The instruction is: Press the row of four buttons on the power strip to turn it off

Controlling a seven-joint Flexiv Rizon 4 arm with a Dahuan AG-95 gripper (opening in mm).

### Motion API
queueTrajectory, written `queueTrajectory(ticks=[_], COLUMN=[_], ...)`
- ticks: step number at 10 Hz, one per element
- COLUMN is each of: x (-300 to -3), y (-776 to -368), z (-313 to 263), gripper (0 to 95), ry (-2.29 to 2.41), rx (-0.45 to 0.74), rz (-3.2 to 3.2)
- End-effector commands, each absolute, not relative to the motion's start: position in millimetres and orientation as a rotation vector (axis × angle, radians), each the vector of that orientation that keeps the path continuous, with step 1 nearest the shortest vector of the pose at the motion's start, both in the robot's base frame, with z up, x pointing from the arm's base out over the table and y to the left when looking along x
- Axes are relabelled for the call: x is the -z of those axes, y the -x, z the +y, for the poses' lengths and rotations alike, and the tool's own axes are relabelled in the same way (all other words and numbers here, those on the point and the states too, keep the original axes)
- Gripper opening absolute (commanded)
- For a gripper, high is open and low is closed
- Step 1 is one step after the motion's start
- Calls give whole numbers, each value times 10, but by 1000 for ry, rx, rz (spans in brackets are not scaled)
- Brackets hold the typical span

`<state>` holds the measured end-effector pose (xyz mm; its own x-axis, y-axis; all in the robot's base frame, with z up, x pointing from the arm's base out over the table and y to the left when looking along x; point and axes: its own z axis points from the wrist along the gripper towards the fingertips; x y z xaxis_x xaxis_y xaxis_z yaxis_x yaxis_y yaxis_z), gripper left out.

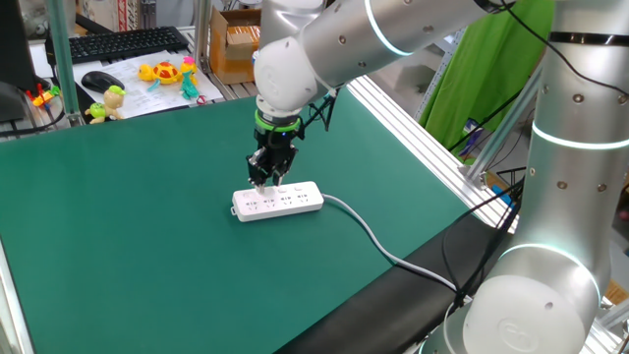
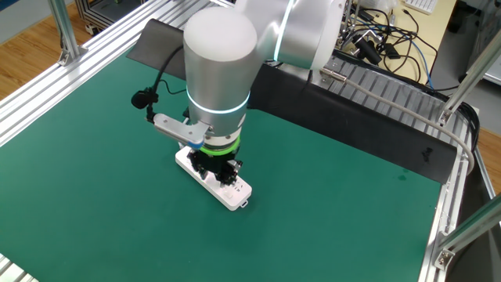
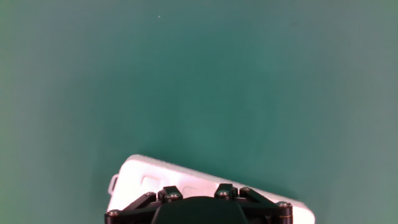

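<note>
1. The strip (image 1: 278, 200) lies flat on the green bench (image 1: 128, 246), roughly mid-bench, long side running left to right in one fixed view. Sockets face up.
2. Its grey cable (image 1: 373, 239) leaves the right end and snakes toward the near right edge of the bench.
3. The hand (image 1: 267, 180) points straight down over the left part of the strip, right at the far long edge where the buttons (image 1: 295, 187) sit. Only a couple of the buttons show as faint marks; the rest are hidden behind the hand.
4. The fingers are partly open, with a real gap between the tips. They look to be down on the strip's top, but I can't tell if they're actually pressing a button.
5. In the other fixed view the arm's big wrist covers most of the strip (image 2: 235, 192); both ends and the near long side show around the hand (image 2: 216, 174).
6. The hand view shows just the black base of the hand at the bottom edge, with a long edge and both rounded ends of the strip (image 3: 143, 177) under it and bare green mat beyond. The tips aren't visible there.
7. Off the far left of the bench there's a black keyboard (image 1: 123, 43), a mouse (image 1: 102, 81) and some little toys (image 1: 167, 73), well apart from the strip.
</note>
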<state>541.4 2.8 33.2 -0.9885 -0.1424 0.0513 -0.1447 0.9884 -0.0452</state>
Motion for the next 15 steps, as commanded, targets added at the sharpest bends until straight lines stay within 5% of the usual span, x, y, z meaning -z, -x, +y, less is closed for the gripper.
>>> queueTrajectory(ticks=[1,15], x=[-375,-428], y=[-5434,-5558], z=[-8,-74], gripper=[380,380], ry=[-247,-324], rx=[-74,-25], rz=[-3090,-3201])
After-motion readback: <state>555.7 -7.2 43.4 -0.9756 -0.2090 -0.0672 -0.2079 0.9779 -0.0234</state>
